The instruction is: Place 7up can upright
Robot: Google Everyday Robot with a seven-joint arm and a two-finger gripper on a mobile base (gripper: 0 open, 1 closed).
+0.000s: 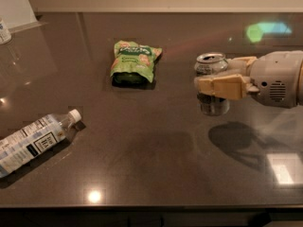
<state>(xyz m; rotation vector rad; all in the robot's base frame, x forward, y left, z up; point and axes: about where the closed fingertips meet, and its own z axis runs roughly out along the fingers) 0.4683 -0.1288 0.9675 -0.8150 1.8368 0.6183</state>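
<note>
The 7up can (211,60), silver with a shiny top, is held upright over the right of the dark tabletop (151,164). Its base is well above the surface. My gripper (214,74) reaches in from the right and is closed around the can's middle. One tan finger (222,86) crosses the can's front and the other finger (241,61) lies behind it. The can's label is mostly hidden by the front finger.
A green snack bag (134,61) lies left of the can, toward the back. A clear plastic bottle with a white cap (35,140) lies on its side at the front left. The table's front edge runs along the bottom. A white object (4,31) stands at the far left.
</note>
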